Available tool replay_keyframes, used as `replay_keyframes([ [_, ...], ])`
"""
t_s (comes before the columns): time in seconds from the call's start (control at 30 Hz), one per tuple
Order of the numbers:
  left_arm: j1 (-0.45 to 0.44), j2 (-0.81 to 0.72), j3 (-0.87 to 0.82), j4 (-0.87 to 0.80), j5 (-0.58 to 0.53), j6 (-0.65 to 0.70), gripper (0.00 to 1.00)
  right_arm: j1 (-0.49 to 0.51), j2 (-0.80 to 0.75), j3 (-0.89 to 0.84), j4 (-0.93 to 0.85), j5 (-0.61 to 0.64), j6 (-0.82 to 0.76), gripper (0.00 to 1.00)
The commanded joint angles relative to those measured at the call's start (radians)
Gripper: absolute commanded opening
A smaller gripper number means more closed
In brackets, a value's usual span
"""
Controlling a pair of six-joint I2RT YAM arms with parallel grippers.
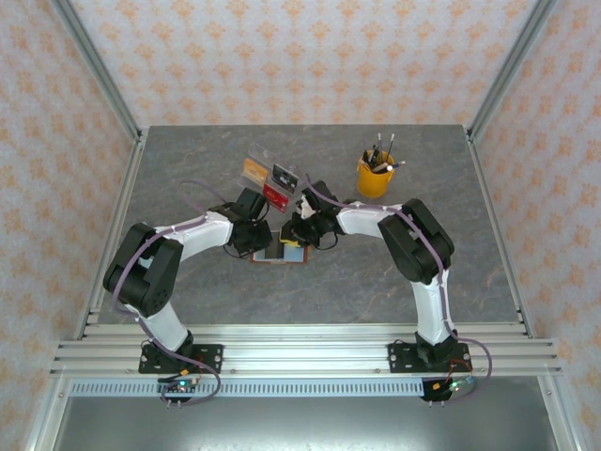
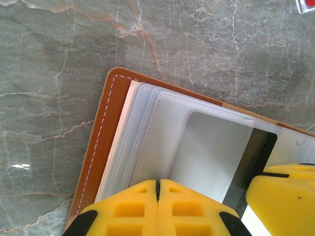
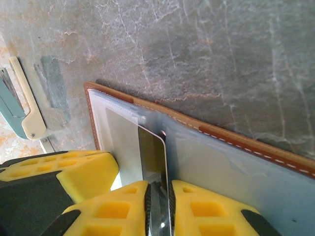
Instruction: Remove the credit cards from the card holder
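- Nearest, the two arms rose from a ribbed aluminium rail (image 1: 300, 355) at the desk's front edge. They bent inward so both wrists met over one spot at mid-desk.
- There lay the small reddish-brown leather card holder (image 2: 98, 147). It was opened flat with its pale blue-grey pockets upward, so the pocket mouths could be reached from above.
- The left gripper (image 2: 157, 189) was clenched, its yellow fingers pressed together with probably something thin between them and their tips down on the pocket side. It looked to be pinning the card holder so that it would not slide or lift with the pull.
- Just beside it, the right gripper (image 3: 160, 196) was closing around the edge of a thin dark plastic credit card (image 3: 150, 152). The credit card stood partly out of its pocket, its far end inside the sleeve. It was probably black, though glare greyed its face.
- Farther back stood a clear acrylic display stand (image 1: 270, 177) holding small coloured cards. To its right was a yellow cup (image 1: 373, 178) of pens. The cup was well apart from the work and the stand just behind the grippers, both out of the arms' way.
- The desk (image 1: 188, 178) was a grey, veined, stone-look slab. Its smooth face gave the leather little to catch on, hence the hold-down.
- Around it, walls (image 1: 300, 56) papered in a pale orange floral print and slanted metal posts enclosed the cell.
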Motion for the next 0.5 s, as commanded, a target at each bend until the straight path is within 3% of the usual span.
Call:
replay_keyframes([
  [0.0, -0.007, 0.051, -0.034, -0.055, -0.069, -0.002, 0.06, 0.000, 0.034, -0.004, 0.030, -0.026, 0.004, 0.19],
  [0.2, -0.007, 0.049, -0.030, -0.061, -0.069, 0.003, 0.06, 0.000, 0.042, -0.003, 0.041, -0.032, -0.003, 0.16],
  [0.47, -0.006, 0.032, -0.022, -0.066, -0.053, 0.006, 0.11, -0.017, -0.012, -0.055, 0.099, -0.009, 0.003, 0.03],
])
